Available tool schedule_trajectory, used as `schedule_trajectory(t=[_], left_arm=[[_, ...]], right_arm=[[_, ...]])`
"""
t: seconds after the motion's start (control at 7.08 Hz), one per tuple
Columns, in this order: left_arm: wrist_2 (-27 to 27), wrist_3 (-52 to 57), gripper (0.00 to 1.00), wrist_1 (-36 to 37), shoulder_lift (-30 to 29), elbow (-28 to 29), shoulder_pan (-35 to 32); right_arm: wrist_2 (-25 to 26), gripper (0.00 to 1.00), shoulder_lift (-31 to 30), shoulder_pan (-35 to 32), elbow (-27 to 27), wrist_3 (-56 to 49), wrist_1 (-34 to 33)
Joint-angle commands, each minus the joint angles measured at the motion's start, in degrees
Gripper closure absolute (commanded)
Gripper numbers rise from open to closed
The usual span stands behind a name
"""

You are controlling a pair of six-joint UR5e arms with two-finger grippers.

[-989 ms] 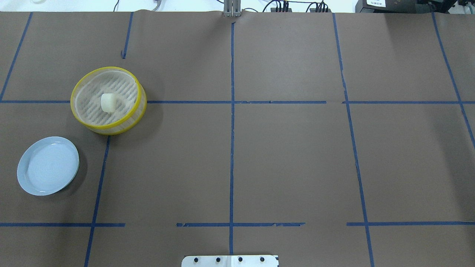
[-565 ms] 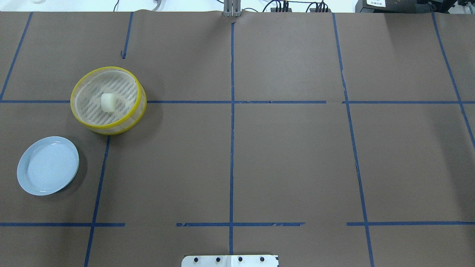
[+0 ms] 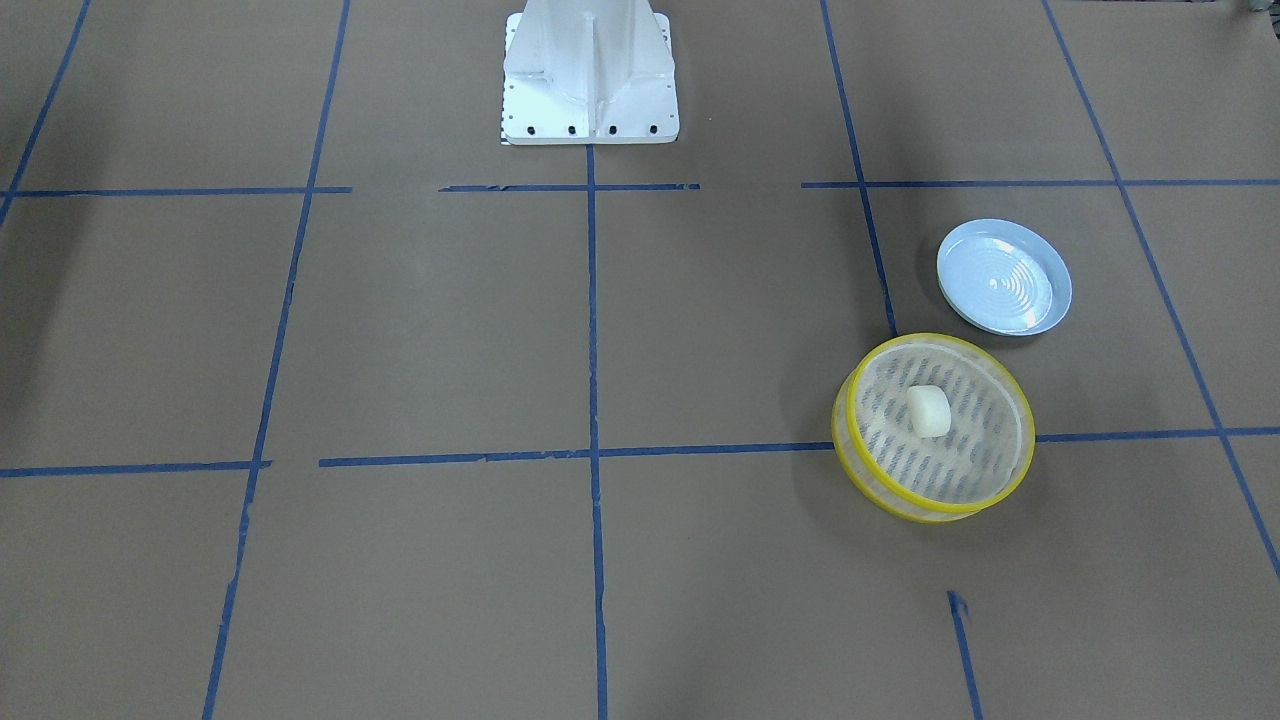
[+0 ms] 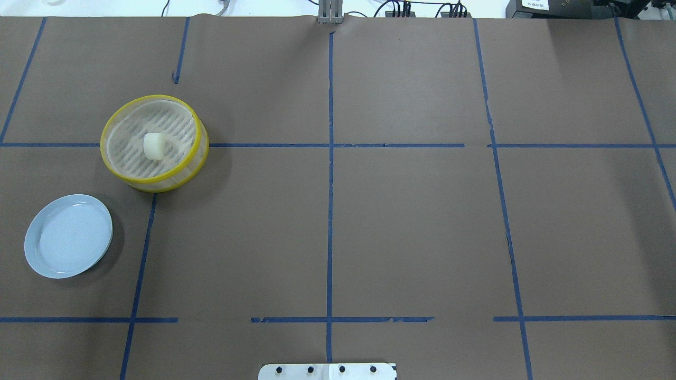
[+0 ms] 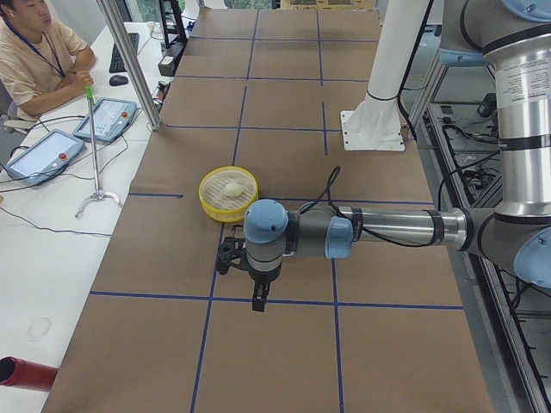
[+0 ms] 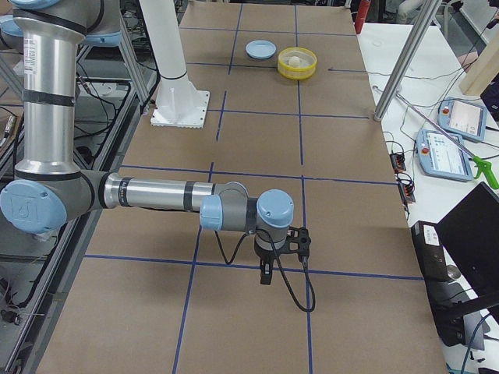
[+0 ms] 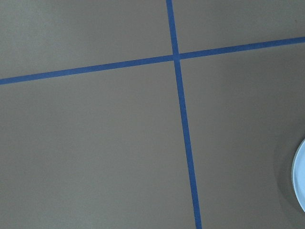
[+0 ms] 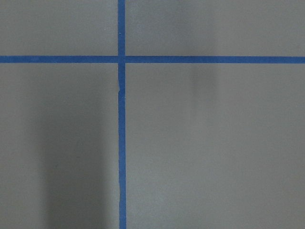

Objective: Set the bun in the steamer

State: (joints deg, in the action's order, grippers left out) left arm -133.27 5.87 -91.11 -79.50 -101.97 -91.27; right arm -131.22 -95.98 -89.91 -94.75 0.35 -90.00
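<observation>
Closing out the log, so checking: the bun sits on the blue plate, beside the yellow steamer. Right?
No. The bun sits inside the steamer, not on the plate; the plate lies beside the steamer. The overhead view shows it.

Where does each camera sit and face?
Front-facing: across table, facing robot; base shows.
Overhead: behind robot, looking down; base edge only.
Exterior left: table's left end; left gripper near.
Exterior right: right end; right gripper near.
Left wrist: down at tape, plate edge.
Right wrist: down at tape.
Front-facing and overhead share bun in steamer.
</observation>
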Motion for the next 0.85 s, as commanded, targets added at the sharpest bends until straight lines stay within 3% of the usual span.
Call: schedule_trajectory(t=[0.0,0.28,0.71], left_arm=[[0.02,0.02,0.0,5.21,-2.05,0.37,-0.05],[0.02,0.02,0.0,10.75,-4.08,-0.84,0.04],[0.11,0.02,0.0,10.95,-5.05,0.54,-0.05]], right_arm=[[0.0,0.0,0.0,0.0,0.0,0.0,0.0],[0.0,0.0,0.0,0.0,0.0,0.0,0.0],[0.0,0.0,0.0,0.0,0.0,0.0,0.0]])
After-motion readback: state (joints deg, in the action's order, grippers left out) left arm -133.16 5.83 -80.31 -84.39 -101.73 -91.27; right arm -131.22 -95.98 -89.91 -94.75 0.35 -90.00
